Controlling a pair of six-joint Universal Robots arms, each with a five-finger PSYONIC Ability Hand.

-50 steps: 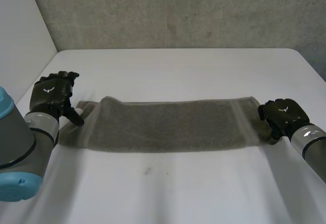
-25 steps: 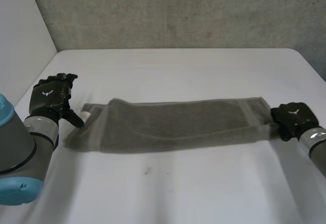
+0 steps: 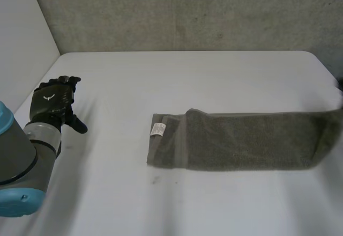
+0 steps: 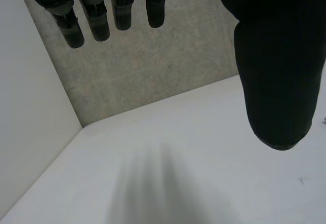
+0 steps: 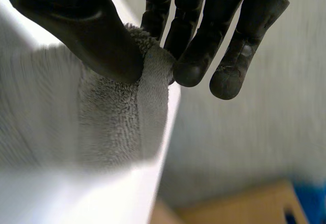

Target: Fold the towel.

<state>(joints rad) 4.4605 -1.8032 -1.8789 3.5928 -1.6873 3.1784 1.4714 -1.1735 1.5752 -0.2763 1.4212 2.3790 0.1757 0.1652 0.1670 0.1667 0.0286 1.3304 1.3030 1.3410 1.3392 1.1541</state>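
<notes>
The grey-brown towel (image 3: pixel 241 142) lies as a long strip on the right half of the white table (image 3: pixel 187 80). Its left end carries a small white label (image 3: pixel 157 130), and its right end rises slightly at the table's right edge. In the right wrist view my right hand (image 5: pixel 198 25) pinches the towel's end hem (image 5: pixel 147 96) between thumb and fingers. My left hand (image 3: pixel 51 102) hovers at the table's left side, open, well apart from the towel. Its straight fingers (image 4: pixel 97 15) and thumb (image 4: pixel 275 81) hold nothing.
A grey concrete wall (image 3: pixel 187 10) runs behind the table, and a white panel (image 3: pixel 21 32) stands at the left. In the right wrist view the table's edge (image 5: pixel 163 147) lies right beside the held hem, with the floor and a brown thing (image 5: pixel 239 203) below.
My right hand has shut on the towel's right end and dragged the whole towel rightward, away from my left hand. The left hand has stayed in place, open.
</notes>
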